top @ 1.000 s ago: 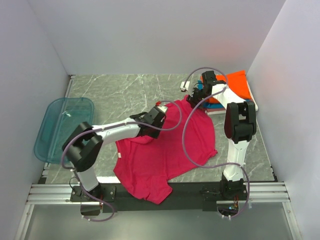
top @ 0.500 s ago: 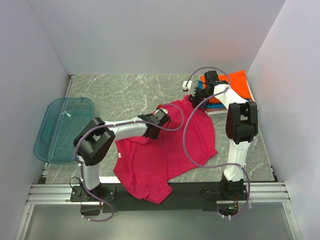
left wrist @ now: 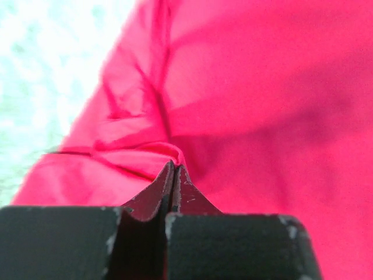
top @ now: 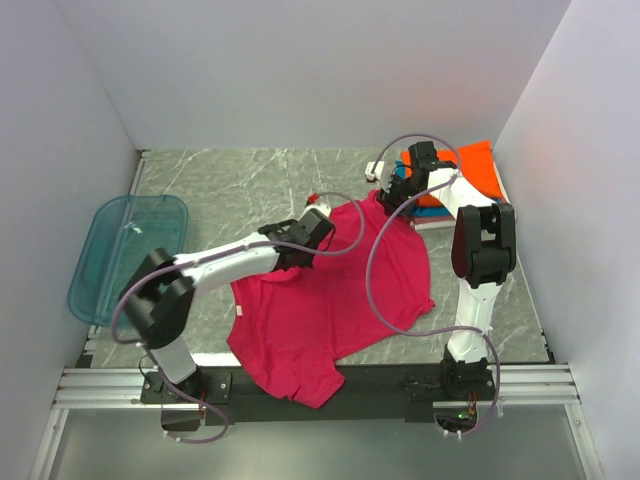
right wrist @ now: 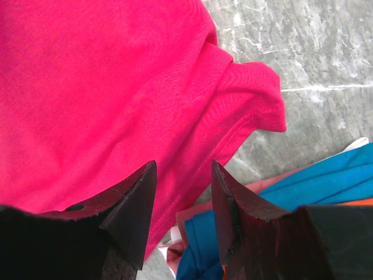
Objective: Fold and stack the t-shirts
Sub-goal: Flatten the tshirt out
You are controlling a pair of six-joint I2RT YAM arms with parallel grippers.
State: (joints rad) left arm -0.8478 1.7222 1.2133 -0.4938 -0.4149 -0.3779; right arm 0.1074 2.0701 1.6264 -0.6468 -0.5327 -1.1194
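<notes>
The magenta-red t-shirt (top: 330,300) lies spread and rumpled on the marble table. My left gripper (top: 317,214) sits at its upper left edge. In the left wrist view its jaws (left wrist: 173,170) are shut, pinching a raised fold of the red cloth (left wrist: 262,105). My right gripper (top: 386,190) hovers open over the shirt's far right sleeve (right wrist: 245,99), its fingertips (right wrist: 184,175) straddling the hem with nothing between them. A stack of folded t-shirts (top: 472,170), orange on top, lies at the back right. Its teal-blue (right wrist: 326,181) and pinkish (right wrist: 230,204) layers show beside the right fingers.
A translucent blue plastic tray (top: 125,255) rests at the left table edge. White walls close in the left, back and right sides. Purple cables loop over the shirt from both arms. The metal base rail runs along the near edge.
My left gripper has closed on the shirt's upper left edge, and its arm shifted slightly. The right gripper stayed open, barely moving.
</notes>
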